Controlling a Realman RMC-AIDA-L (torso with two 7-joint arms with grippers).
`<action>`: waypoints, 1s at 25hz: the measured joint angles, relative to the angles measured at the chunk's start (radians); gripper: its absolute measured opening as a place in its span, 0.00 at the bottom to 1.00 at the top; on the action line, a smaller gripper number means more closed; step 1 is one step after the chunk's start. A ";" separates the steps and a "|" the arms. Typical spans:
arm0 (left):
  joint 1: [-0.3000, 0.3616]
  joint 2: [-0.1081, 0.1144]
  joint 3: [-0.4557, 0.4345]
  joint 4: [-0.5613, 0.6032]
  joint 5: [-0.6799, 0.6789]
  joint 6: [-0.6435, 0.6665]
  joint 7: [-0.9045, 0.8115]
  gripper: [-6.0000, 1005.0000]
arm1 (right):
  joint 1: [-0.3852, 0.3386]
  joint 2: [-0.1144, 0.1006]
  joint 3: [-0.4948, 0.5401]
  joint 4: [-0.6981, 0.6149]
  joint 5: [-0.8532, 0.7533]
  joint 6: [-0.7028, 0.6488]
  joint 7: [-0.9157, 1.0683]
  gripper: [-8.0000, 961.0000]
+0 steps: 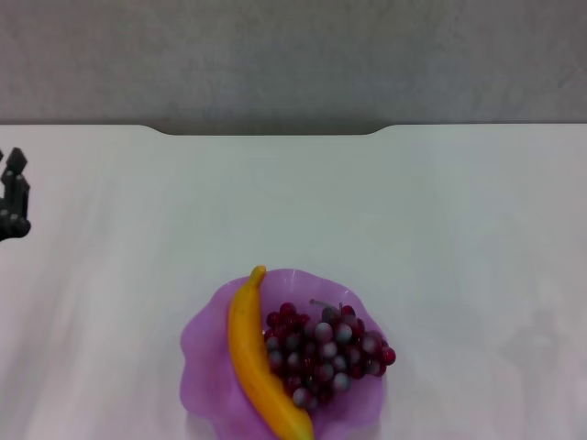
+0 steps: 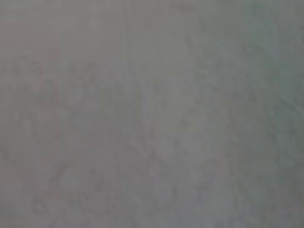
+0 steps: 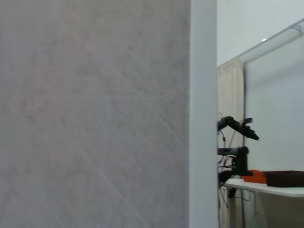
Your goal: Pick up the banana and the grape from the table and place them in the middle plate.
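In the head view the light purple middle plate (image 1: 206,344) with a wavy rim sits on the white table (image 1: 413,229) near the front edge. The yellow-orange banana (image 1: 249,357) lies inside along the plate's left side. A bunch of dark red-purple grape (image 1: 326,353) fills the plate's right half, touching the banana. My left gripper (image 1: 13,197) is a black shape at the far left edge, well away from the plate. The right gripper is out of view.
A grey wall (image 1: 293,60) runs behind the table's far edge. The left wrist view shows only a blurred grey surface. In the right wrist view a grey wall (image 3: 95,114) and, far off, another robot arm (image 3: 235,142) by a table appear.
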 joint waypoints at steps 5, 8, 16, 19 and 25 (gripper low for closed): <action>-0.008 -0.001 -0.041 -0.015 -0.003 -0.020 0.001 0.24 | 0.006 0.000 -0.002 0.026 0.012 0.018 0.000 0.03; -0.023 0.000 -0.054 -0.030 -0.003 -0.046 0.001 0.22 | 0.018 -0.001 -0.003 0.062 0.015 0.027 -0.001 0.03; -0.063 -0.001 -0.085 -0.079 -0.002 -0.057 -0.007 0.21 | 0.067 -0.003 -0.003 0.139 0.022 -0.015 0.005 0.03; -0.067 -0.002 -0.084 -0.080 0.003 -0.060 -0.007 0.21 | 0.073 -0.003 -0.002 0.141 0.025 -0.035 0.008 0.03; -0.088 -0.001 -0.086 -0.100 0.000 -0.064 -0.004 0.21 | 0.081 -0.004 -0.004 0.141 0.057 -0.044 0.009 0.03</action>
